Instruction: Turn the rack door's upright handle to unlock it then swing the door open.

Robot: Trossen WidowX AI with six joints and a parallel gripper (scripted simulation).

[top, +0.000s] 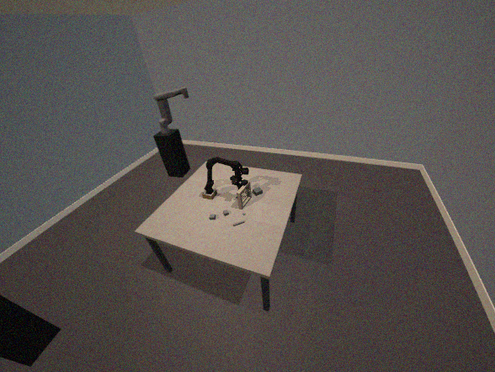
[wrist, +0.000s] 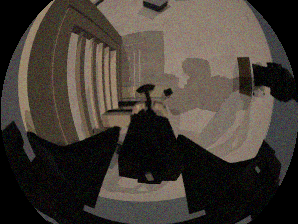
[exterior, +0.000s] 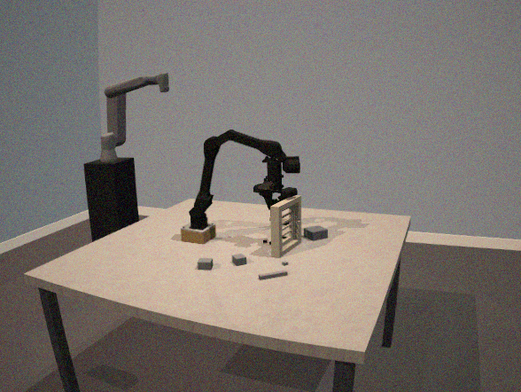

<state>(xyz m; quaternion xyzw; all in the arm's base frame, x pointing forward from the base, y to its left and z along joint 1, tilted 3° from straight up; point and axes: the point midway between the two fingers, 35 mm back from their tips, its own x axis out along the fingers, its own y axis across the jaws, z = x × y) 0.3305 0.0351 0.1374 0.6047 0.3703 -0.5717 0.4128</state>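
The rack's pale upright frame [top: 240, 202] [exterior: 276, 231] [wrist: 42, 75] stands on the table [top: 189, 229] [exterior: 177, 288], with pale slats [exterior: 287, 221] [wrist: 75, 70] inside it. My gripper [top: 240, 186] [exterior: 272, 205] [wrist: 148, 135] points down just behind the frame, on the arm's side, with its fingertips near the frame's upper part. The fingers stand apart and are open; nothing is plainly held between them. The frame fills the left of the wrist view. The handle cannot be made out clearly, and the door's angle cannot be told.
A dark grey box [top: 258, 191] [exterior: 315, 233] [wrist: 156, 5] lies beyond the frame. Two small grey blocks [exterior: 205, 264] [exterior: 239, 260], a thin bar [top: 239, 223] [exterior: 273, 275] and a tiny block [exterior: 284, 263] lie on the front side. The arm's base block [top: 209, 194] [exterior: 197, 236] is at left.
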